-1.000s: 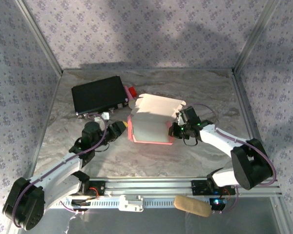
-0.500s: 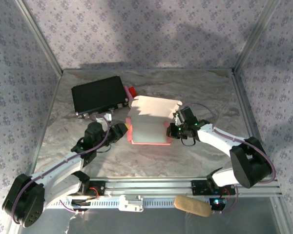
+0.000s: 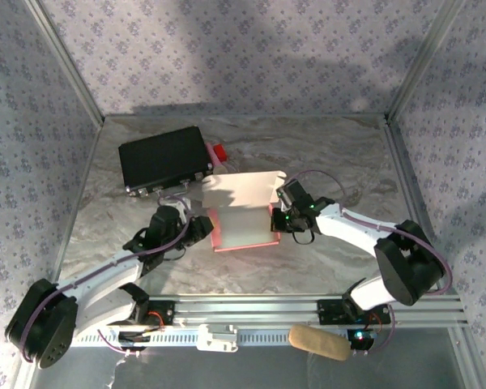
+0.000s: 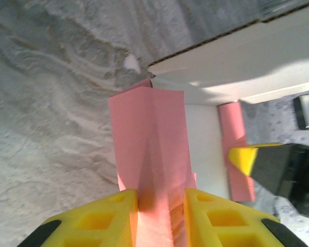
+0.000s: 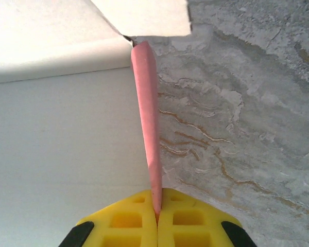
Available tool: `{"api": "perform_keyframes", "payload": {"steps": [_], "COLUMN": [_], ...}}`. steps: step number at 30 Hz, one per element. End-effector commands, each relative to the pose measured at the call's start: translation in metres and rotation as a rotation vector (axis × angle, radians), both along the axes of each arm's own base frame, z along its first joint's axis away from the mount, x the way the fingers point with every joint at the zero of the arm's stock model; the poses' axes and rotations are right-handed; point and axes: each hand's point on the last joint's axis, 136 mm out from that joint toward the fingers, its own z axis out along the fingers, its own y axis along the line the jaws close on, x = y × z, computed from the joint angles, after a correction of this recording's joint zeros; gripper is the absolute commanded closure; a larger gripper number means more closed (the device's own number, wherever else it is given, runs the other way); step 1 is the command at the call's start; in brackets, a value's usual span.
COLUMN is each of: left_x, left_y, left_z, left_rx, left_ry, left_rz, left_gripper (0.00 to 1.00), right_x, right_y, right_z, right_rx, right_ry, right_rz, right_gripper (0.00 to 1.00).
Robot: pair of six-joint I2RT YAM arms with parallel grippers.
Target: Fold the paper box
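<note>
Wall-raising is in hand: paper box (image 3: 241,220) lies on the counter (image 3: 332,162), left gripper (image 4: 160,198) jaws part open at its pink left wall, right gripper (image 5: 157,203) jaws closed on the right wall; next, I judge, the pale rear flap (image 3: 243,185) needs folding forward.

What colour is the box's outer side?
Pink, against a whitish inner side. The box shows it best in the left wrist view.

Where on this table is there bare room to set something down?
Free: the far right corner of the table, beyond the right arm, and the near strip between the paper box and the base rail. Crowded: the middle, where left gripper and right gripper work at the box, and around the black case.
</note>
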Motion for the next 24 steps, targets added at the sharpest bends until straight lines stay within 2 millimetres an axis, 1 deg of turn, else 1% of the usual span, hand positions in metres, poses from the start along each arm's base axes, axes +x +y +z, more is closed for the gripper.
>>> {"api": "perform_keyframes", "payload": {"steps": [1,4,7,14,18,24], "left_x": [-0.005,-0.009,-0.010,-0.017,-0.020,-0.026], "left_y": [-0.002,-0.002,0.001,0.006,0.007,0.017], "left_z": [-0.012,-0.026,-0.032,-0.049,-0.051,-0.052], "left_rx": [0.083,0.122,0.157,0.230,0.258,0.313], "left_ry": [0.009,0.021,0.019,0.045,0.042,0.033], "left_rz": [-0.042,-0.048,-0.042,-0.054,-0.057,-0.050], "left_gripper": [0.72,0.73,0.73,0.72,0.71,0.70], "right_x": [0.005,0.003,0.002,0.002,0.001,0.001], "right_y": [0.010,0.015,0.017,0.023,0.023,0.022], "right_z": [0.007,0.003,-0.003,-0.007,-0.009,-0.013], "right_rx": [-0.021,-0.055,-0.092,-0.132,-0.149,-0.162], "right_ry": [-0.029,-0.034,-0.036,-0.050,-0.056,-0.054], "right_rz": [0.018,0.030,0.034,0.044,0.045,0.045], "right_gripper": [1.00,1.00,1.00,1.00,1.00,1.00]}}
